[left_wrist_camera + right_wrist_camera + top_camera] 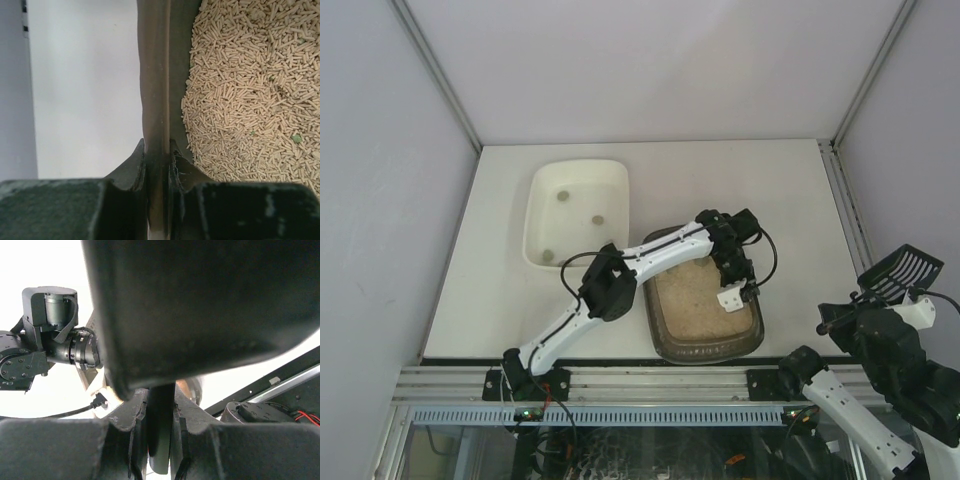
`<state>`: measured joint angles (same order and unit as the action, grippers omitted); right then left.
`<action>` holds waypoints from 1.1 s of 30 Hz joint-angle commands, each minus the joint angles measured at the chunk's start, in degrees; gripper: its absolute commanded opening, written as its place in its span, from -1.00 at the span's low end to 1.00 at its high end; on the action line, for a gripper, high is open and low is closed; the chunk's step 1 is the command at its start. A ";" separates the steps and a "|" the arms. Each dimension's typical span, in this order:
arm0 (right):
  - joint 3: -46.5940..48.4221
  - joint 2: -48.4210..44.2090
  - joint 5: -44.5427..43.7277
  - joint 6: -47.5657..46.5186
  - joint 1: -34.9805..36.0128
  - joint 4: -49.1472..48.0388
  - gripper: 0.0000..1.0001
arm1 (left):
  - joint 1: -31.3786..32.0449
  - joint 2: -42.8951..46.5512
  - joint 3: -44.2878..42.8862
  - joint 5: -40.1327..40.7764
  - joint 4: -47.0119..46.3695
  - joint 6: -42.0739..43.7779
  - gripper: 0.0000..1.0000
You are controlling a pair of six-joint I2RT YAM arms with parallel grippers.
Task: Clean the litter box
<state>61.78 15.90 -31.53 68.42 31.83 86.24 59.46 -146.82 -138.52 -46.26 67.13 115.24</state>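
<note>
The litter box (710,353) is a dark brown tray of tan pellet litter (695,300) near the table's front edge. My left gripper (738,290) reaches across it and is shut on its right rim. In the left wrist view the brown rim (154,75) runs up from between the shut fingers of the left gripper (157,150), with litter (250,90) to its right. My right gripper (860,305) hangs off the table's right side, shut on the handle of a black slotted scoop (903,272). In the right wrist view the scoop (200,305) fills the top above the right gripper (160,405).
A white rectangular tub (532,225) stands left of the litter box at the back, with three small lumps (598,218) inside. The left arm's elbow (608,283) hangs over the gap between tub and litter box. Grey walls enclose the table on three sides.
</note>
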 commanded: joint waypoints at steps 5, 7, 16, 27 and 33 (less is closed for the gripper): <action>0.23 -1.46 -5.83 6.43 5.03 3.38 -1.00 | 3.12 -0.63 0.32 -15.09 -46.33 -11.51 -0.35; 0.18 -1.53 -6.91 7.91 6.39 4.28 -1.00 | 2.87 -0.43 0.38 -15.87 -49.39 -15.63 -0.11; 0.20 -3.86 -8.98 11.64 10.35 5.04 -1.00 | 0.74 5.19 7.75 -15.27 -51.14 -18.28 0.38; 0.18 -0.22 -2.93 -0.75 18.46 -7.92 -1.00 | -7.71 26.41 23.77 -6.54 -49.65 -22.40 1.00; 2.05 9.94 -0.65 -6.13 26.54 -9.58 -1.00 | -12.61 42.25 42.20 13.86 -72.00 -53.81 1.00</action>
<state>61.84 18.92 -34.44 68.51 54.57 82.04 48.62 -114.74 -105.75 -48.16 12.40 85.34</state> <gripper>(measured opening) 0.142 0.998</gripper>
